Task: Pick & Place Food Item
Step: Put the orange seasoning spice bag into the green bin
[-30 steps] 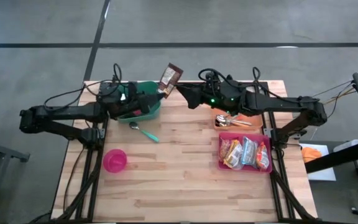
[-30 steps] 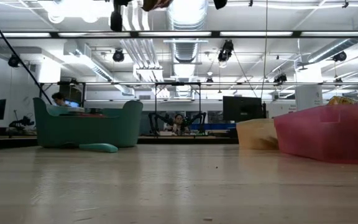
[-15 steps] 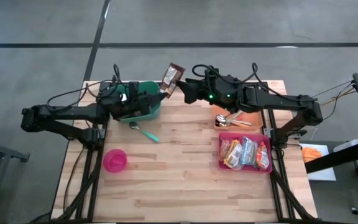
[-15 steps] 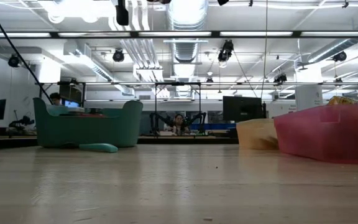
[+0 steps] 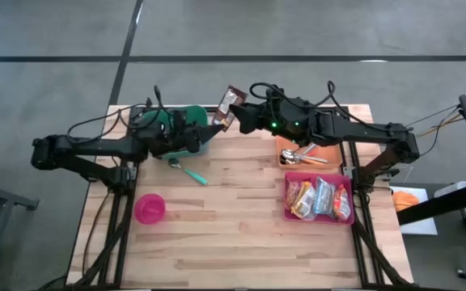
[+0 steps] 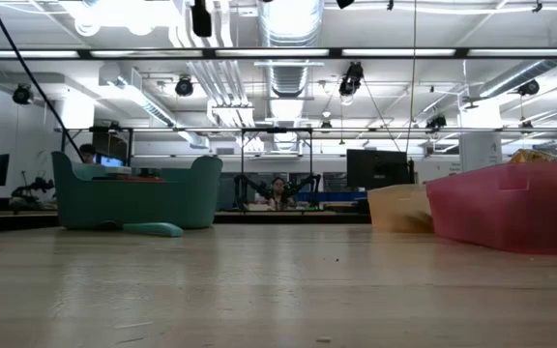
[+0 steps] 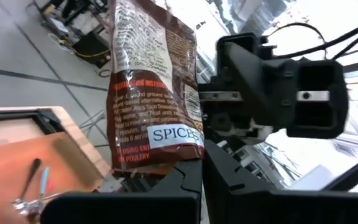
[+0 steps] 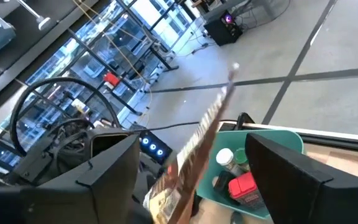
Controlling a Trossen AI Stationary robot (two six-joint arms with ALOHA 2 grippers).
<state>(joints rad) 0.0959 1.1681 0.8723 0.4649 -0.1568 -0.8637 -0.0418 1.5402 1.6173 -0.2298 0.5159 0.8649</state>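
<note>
A brown spice packet (image 5: 230,104) hangs in the air over the table's far edge, between the two arms, and my left gripper (image 5: 214,125) is shut on it. The left wrist view shows its printed face (image 7: 154,93) and, just beyond it, my right gripper. My right gripper (image 5: 242,118) is open and faces the packet from the right. In the right wrist view the packet (image 8: 199,146) stands edge-on between its two fingers, with a gap on each side. A green bin (image 5: 186,133) holding small items sits under my left gripper. My left gripper pinches the packet's bottom edge (image 7: 166,169) between its two fingers (image 7: 188,182). The fingers come from the table's left, nearly level and tipped slightly up. The packet stands up past the fingertips, tilted and lifted clear of the table and the bin.
A teal spoon (image 5: 188,171) lies near the bin and a pink bowl (image 5: 150,208) stands toward the near left. On the right are an orange tray (image 5: 324,153) with metal spoons and a pink tray (image 5: 319,176) with several snack packets. The table's middle and near part are bare wood.
My left gripper has carried the packet a little toward the table's right, closer to my right gripper, and tipped slightly upward. My right gripper has stayed almost still by the packet, which now stands between its fingers.
</note>
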